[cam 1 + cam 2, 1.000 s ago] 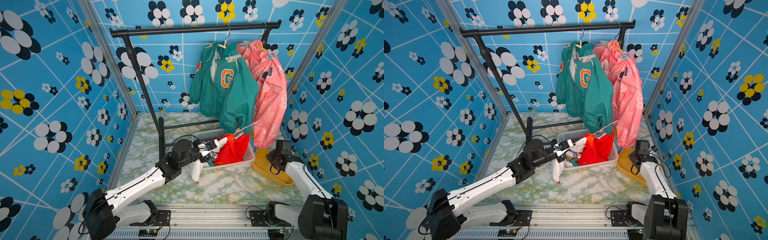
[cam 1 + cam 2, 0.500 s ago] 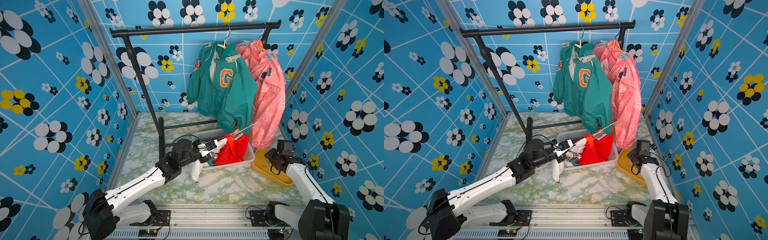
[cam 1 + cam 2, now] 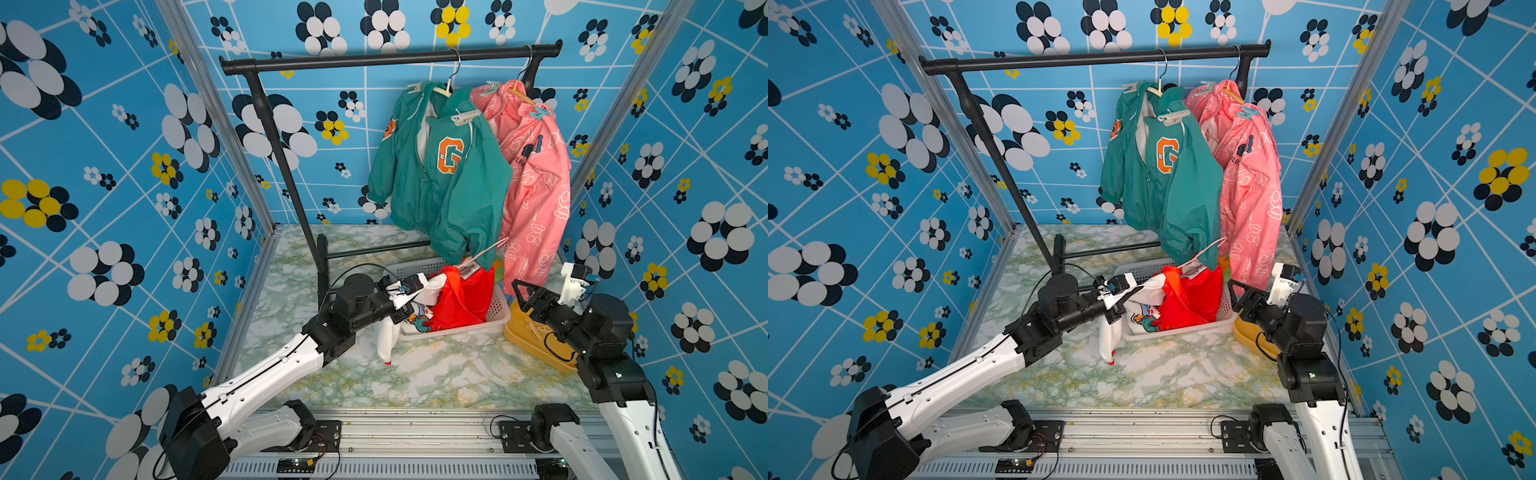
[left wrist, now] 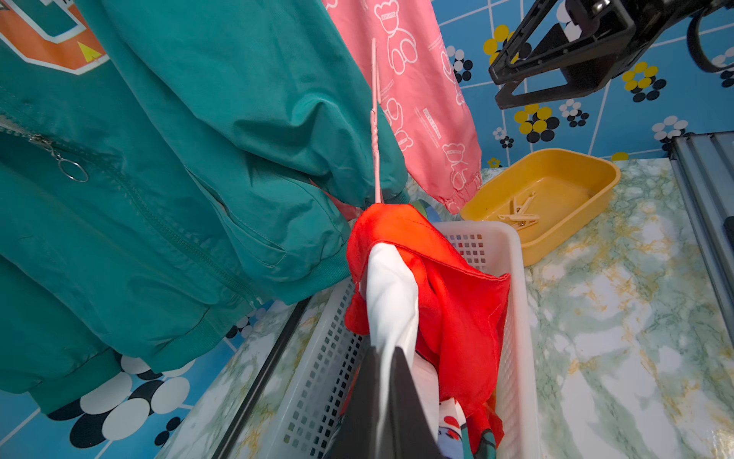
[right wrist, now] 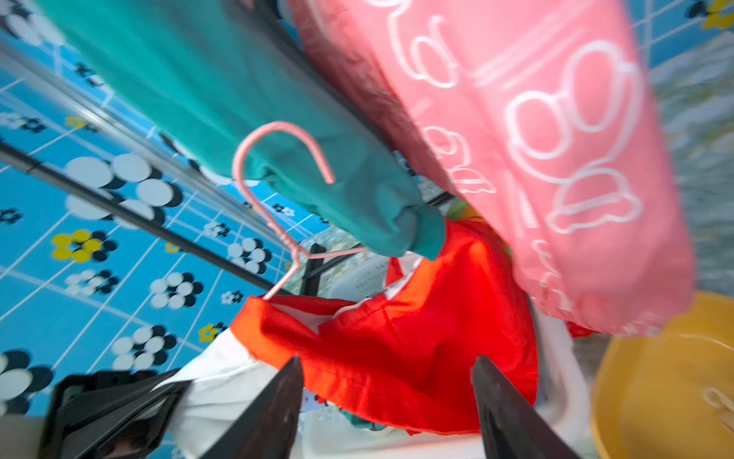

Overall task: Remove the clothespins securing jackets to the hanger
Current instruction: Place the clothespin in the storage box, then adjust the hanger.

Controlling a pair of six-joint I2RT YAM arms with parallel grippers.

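Up above the white basket (image 3: 496, 309) at the foot of the rail (image 3: 374, 60), the left gripper (image 3: 411, 291) is clamping the white sleeve (image 4: 391, 286) of the red jacket (image 3: 461, 299), which is hanging crumpled there with its pink wire hanger (image 4: 375, 119) sticking up out of the collar. The right gripper (image 5: 387, 359) is hovering well above the yellow tray (image 4: 572, 186), its jaws standing wide apart with nothing between them, and a few tan clothespins (image 4: 518, 212) are lying loose on the tray floor. The green jacket (image 3: 436, 187) and the pink jacket (image 3: 536, 187) are hanging side by side on the rail, the green one carrying a whitish clothespin (image 3: 464, 117) on each shoulder and the pink one carrying pale teal clothespins (image 3: 540, 111) in the same places. Whether any pin is gripping the red jacket is hidden by its folds. Judging from this, the work is sitting between garments: one jacket is looking finished and two are waiting. The next move is probably calling for the free right arm to move across to the red jacket's hanger
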